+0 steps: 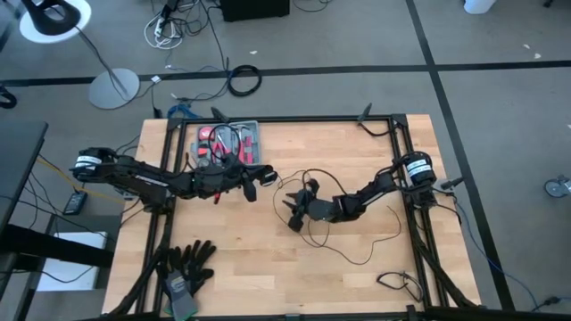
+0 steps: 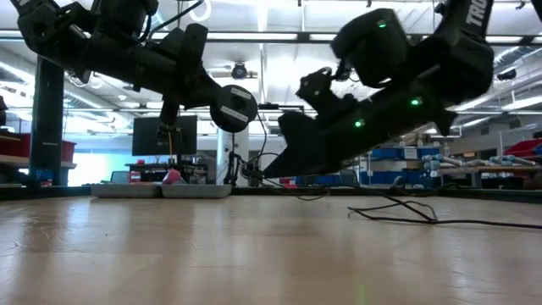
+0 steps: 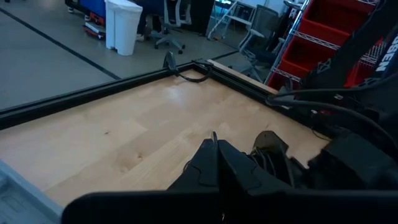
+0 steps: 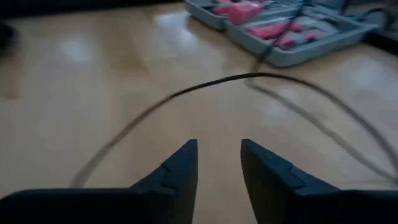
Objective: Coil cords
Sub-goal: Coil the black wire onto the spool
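The cords (image 1: 343,223) sprawl in loose loops mid-table around the right gripper (image 1: 296,212), jaws spread, holding nothing. The left gripper (image 1: 264,177) hovers nearby, jaws pressed together.

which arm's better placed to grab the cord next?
Probably right. The right end effector is open, low over the table, with the cord looping just ahead. The left end effector is shut, near the tool tray.

Lab: red storage bins (image 3: 348,43), monitor (image 2: 163,135), office chairs (image 3: 171,18).
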